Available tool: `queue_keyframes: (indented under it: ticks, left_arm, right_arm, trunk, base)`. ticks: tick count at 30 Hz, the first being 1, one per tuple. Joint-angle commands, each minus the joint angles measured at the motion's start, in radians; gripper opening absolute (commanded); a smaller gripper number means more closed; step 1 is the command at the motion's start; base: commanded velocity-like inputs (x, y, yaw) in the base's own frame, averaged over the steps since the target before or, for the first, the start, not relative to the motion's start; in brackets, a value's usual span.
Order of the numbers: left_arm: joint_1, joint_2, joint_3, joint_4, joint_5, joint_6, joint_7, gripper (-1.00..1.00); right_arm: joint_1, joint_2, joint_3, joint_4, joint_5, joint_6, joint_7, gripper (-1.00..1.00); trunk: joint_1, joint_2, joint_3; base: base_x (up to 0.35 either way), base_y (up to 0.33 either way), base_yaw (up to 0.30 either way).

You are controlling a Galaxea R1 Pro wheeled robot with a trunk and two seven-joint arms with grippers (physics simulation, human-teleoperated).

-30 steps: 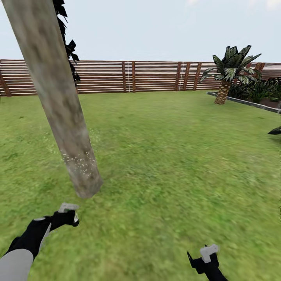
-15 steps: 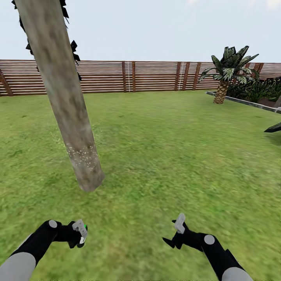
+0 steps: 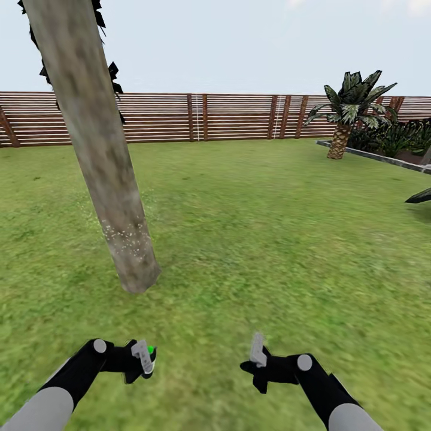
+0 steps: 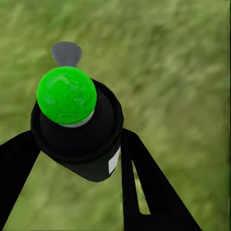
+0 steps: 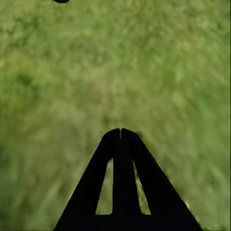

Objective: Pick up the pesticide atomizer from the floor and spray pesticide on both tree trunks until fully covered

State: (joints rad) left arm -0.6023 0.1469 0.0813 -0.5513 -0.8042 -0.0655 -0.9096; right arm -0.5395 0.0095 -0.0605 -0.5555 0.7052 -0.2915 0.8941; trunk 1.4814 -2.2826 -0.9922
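Green grass (image 3: 251, 239) covers most of your head view, bounded at the back by a brown slatted fence (image 3: 239, 117) under a pale sky. A thick, mottled grey-brown tree trunk (image 3: 99, 149) leans from the upper left of the frame down to its base left of centre; pale specks dot its lower part. Dark foliage (image 3: 114, 75) shows behind the trunk near the top. A low palm-like plant (image 3: 350, 111) stands at the upper right, beside a grey kerb (image 3: 377, 157).

Your left gripper (image 3: 143, 359) sits at the lower left of the head view, with a small bright green spot at its tip. Your right gripper (image 3: 257, 359) sits at the lower centre-right, turned inward toward the left one; the two are apart.

The left wrist view adds detail that the head view lacks: the pesticide atomizer (image 4: 77, 130) is a dark bottle clamped between the two black fingers (image 4: 139, 178), capped here by a glossy green dome, with a grey nozzle beyond it over the grass.

The right wrist view shows the right gripper (image 5: 120, 132) with its fingertips meeting at a point, holding nothing, above bare grass. A small dark shape at that frame's top edge cannot be identified.
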Motion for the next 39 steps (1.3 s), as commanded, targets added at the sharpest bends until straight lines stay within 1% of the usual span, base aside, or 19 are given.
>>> queue_keyframes:
  ticks: [1,2,3,5,7,8,9,10,11,13,18,19,21,23,25,36,39]
  left_arm:
    - [-0.001,-0.012,0.004,-0.001,-0.012,-0.007,-0.005,-1.0]
    - [-0.001,-0.027,-0.004,-0.002,-0.013,-0.006,-0.005,-1.0]
    - [-0.001,-0.035,-0.018,-0.002,-0.013,-0.004,-0.005,-1.0]
    - [-0.002,-0.048,-0.047,-0.002,-0.014,-0.001,-0.005,-1.0]
    - [-0.003,-0.061,-0.058,-0.002,-0.016,0.002,-0.005,-1.0]
    - [-0.003,-0.064,-0.06,-0.002,-0.015,0.002,-0.005,-1.0]
    - [-0.003,-0.065,-0.061,-0.003,-0.015,0.002,-0.004,-1.0]
    - [-0.003,-0.065,-0.061,-0.004,-0.015,0.003,-0.004,-1.0]
    - [-0.003,-0.066,-0.061,-0.004,-0.015,0.002,-0.004,-1.0]
    - [-0.002,-0.071,-0.062,-0.004,-0.015,0.0,-0.004,-1.0]
    - [-0.002,-0.114,-0.067,-0.003,-0.034,-0.004,-0.004,-1.0]
    - [-0.002,-0.12,-0.086,-0.003,-0.035,-0.003,-0.004,-1.0]
    - [-0.002,-0.129,-0.138,-0.003,-0.033,0.003,0.0,-1.0]
    - [-0.002,-0.136,-0.153,-0.003,-0.032,0.005,0.001,-1.0]
    - [-0.002,-0.141,-0.156,-0.003,-0.031,0.004,0.001,-1.0]
    - [-0.002,-0.194,-0.158,-0.002,-0.024,0.003,0.004,-1.0]
    - [-0.001,-0.204,-0.157,-0.002,-0.024,0.003,0.006,-1.0]
  right_arm:
    - [-0.001,0.007,-0.006,-0.002,0.008,-0.005,0.012,-1.0]
    - [-0.001,0.017,-0.006,-0.003,0.008,-0.005,0.017,-1.0]
    - [-0.001,0.023,-0.005,-0.004,0.008,-0.006,0.018,-1.0]
    - [-0.002,0.044,-0.004,-0.004,0.008,-0.006,0.021,-1.0]
    - [-0.004,0.071,-0.003,-0.004,0.011,-0.006,0.03,-1.0]
    - [-0.009,0.085,0.01,-0.004,0.013,-0.006,0.041,-1.0]
    - [-0.015,0.091,0.039,-0.004,0.013,-0.005,0.047,-1.0]
    - [-0.019,0.095,0.059,-0.005,0.012,-0.005,0.049,-1.0]
    - [-0.022,0.096,0.07,-0.008,0.012,-0.005,0.051,-1.0]
    - [-0.028,0.097,0.079,-0.024,0.01,-0.005,0.052,-1.0]
    - [-0.032,0.1,0.082,-0.041,0.008,-0.005,0.052,-1.0]
    - [-0.033,0.101,0.082,-0.041,0.008,-0.005,0.051,-1.0]
    - [-0.035,0.101,0.082,-0.043,0.008,-0.005,0.051,-1.0]
    - [-0.036,0.101,0.082,-0.051,0.008,-0.005,0.051,-1.0]
    - [-0.036,0.101,0.082,-0.054,0.008,-0.005,0.051,-1.0]
    - [-0.037,0.101,0.082,-0.055,0.008,-0.005,0.051,-1.0]
    - [-0.036,0.101,0.082,-0.055,0.008,-0.005,0.051,-1.0]
  trunk:
    - [0.0,0.0,-0.001]
    - [0.0,0.0,-0.001]
    - [0.0,0.0,-0.001]
    - [0.0,0.0,-0.001]
    - [0.0,0.0,-0.001]
    - [0.0,0.0,-0.001]
    - [0.0,0.0,-0.001]
    - [0.0,0.0,-0.001]
    - [0.0,0.0,-0.001]
    - [0.0,0.0,-0.001]
    - [0.0,0.0,-0.001]
    - [0.0,0.0,-0.001]
    - [0.0,0.0,-0.001]
    - [0.0,0.0,-0.001]
    - [0.0,0.0,-0.001]
    - [0.0,0.0,-0.001]
    - [0.0,0.0,-0.001]
  base:
    - [0.0,0.0,0.0]
    - [0.0,0.0,0.0]
    - [0.0,0.0,0.0]
    - [0.0,0.0,0.0]
    - [0.0,0.0,0.0]
    - [0.0,0.0,0.0]
    - [0.0,0.0,0.0]
    - [0.0,0.0,0.0]
    - [0.0,0.0,0.0]
    - [0.0,0.0,0.0]
    - [0.0,0.0,0.0]
    - [0.0,0.0,0.0]
    - [0.0,0.0,0.0]
    - [0.0,0.0,0.0]
    - [0.0,0.0,0.0]
    - [0.0,0.0,0.0]
    - [0.0,0.0,0.0]
